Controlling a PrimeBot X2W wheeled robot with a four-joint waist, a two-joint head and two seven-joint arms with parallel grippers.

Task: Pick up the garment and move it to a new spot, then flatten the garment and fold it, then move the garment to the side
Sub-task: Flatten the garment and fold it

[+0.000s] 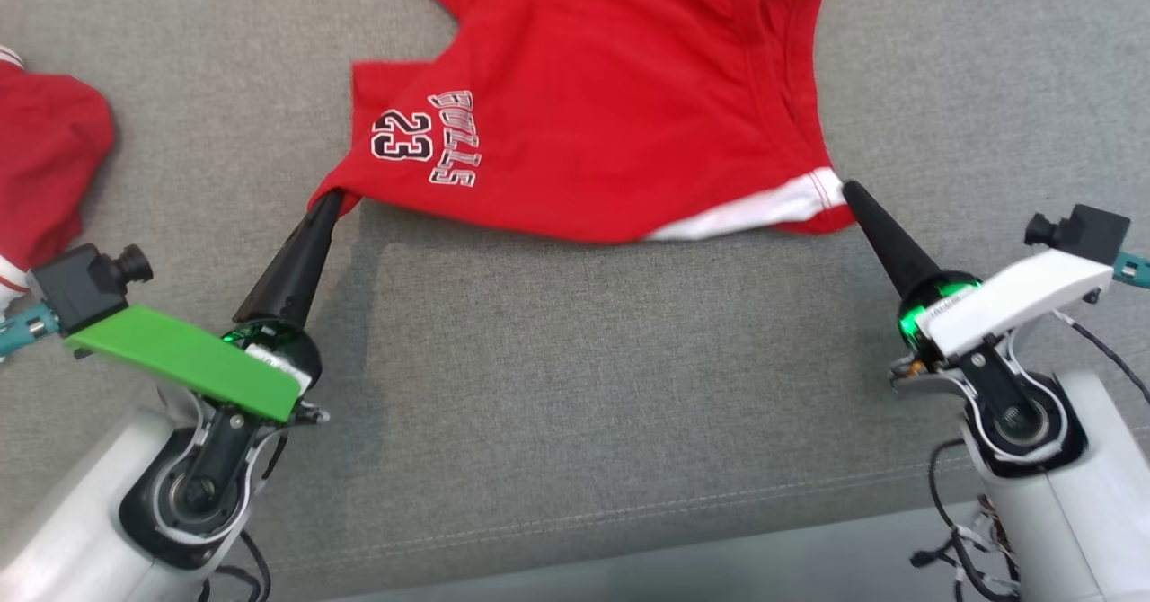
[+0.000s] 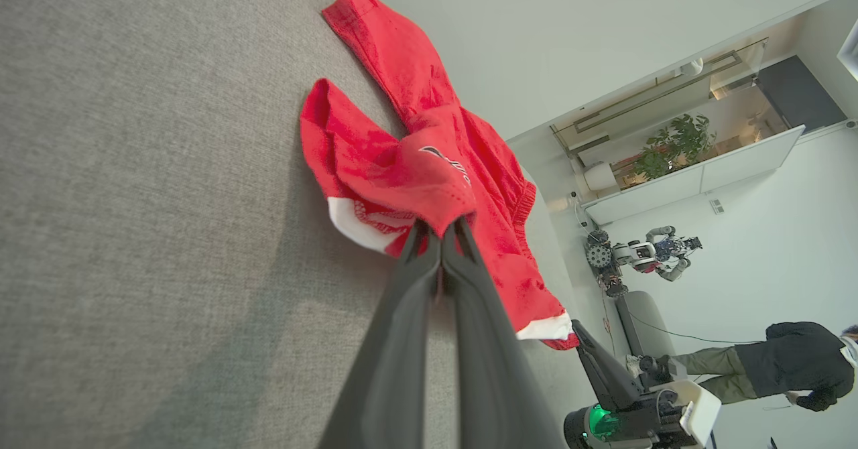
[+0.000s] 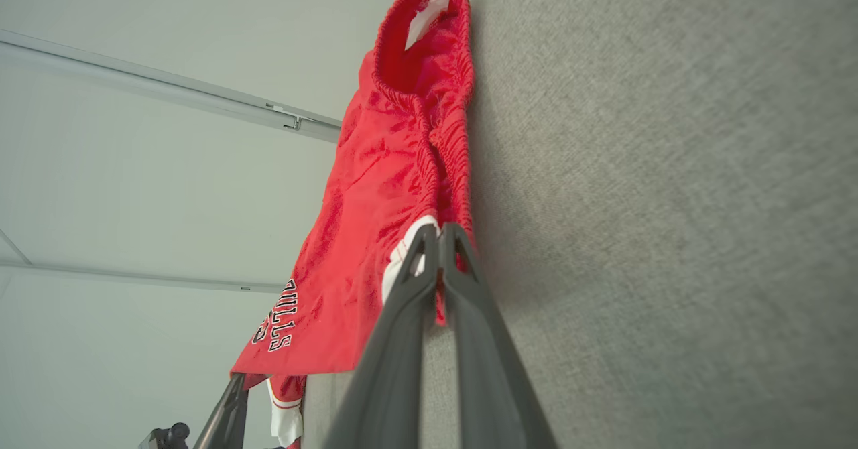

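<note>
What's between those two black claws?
The red shorts stretch from the left claw to the right claw, each pinching a corner; nearer the robot, the grey cushion is bare, as the head view shows.

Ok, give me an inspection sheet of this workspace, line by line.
Surface: grey upholstered surface, with a seam near its front edge.
Job's things: red Bulls shorts, number 23, stretched between both claws, near edge raised, not yet flat.
Clutter: second red garment bunched at the far left.
Claws: left claw shut on one hem corner; right claw shut on the white-trimmed corner.
Cables: black cables loose at the right arm's base.
Surroundings: person, another robot, potted plant.
</note>
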